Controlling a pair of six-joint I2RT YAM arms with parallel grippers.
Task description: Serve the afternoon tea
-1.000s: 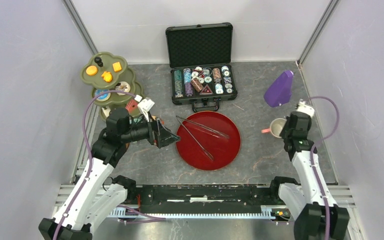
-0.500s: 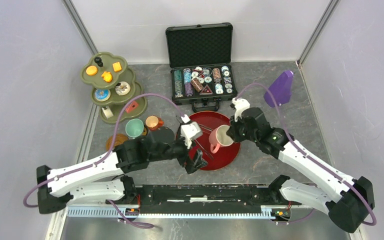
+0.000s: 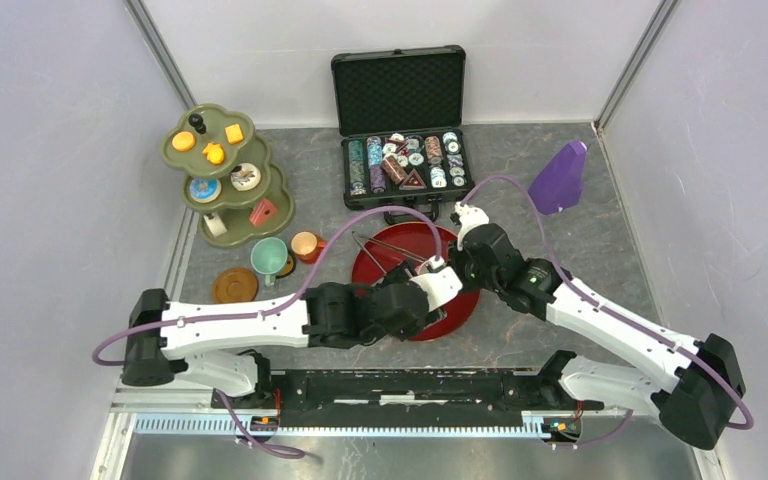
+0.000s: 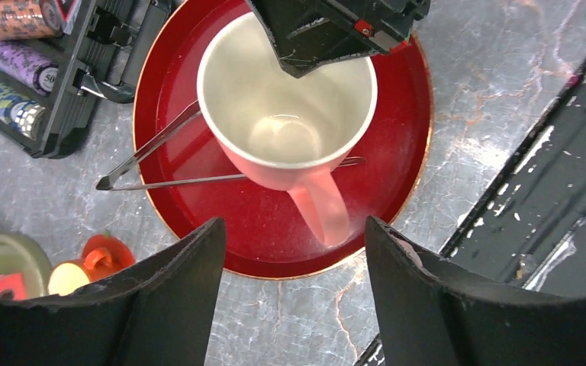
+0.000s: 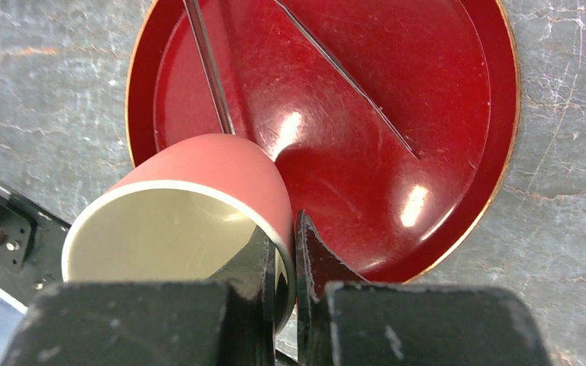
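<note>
Handover of the pink cup (image 4: 286, 99) above the red tray (image 4: 400, 145), read from the tray's near rim outward. At the near rim the left pincer (image 4: 294, 229) stands spread, its two fingers flanking the cup's handle (image 4: 322, 210) without touching it. The handle runs straight back toward this pincer, so its long axis lies along the line of approach, and the cup body lies directly ahead of the open jaws. The cup is tipped, its mouth turned up and toward the right pincer; whether its base rests on the tray cannot be told. Over the middle of the tray the right pincer (image 5: 286, 244) is pressed together on the cup's rim, one finger inside the wall and one outside, and carries the cup. The left pincer is judged the arm placed to take the handle, since the right one is already engaged at the opposite rim. A pair of metal tongs (image 5: 210, 69) lies on the tray under and beyond the cup. On the counter left of the tray stand the teal cup (image 3: 269, 257) and the orange cup (image 3: 305, 244), with the olive three-tier stand (image 3: 222, 170) further left and beyond.
</note>
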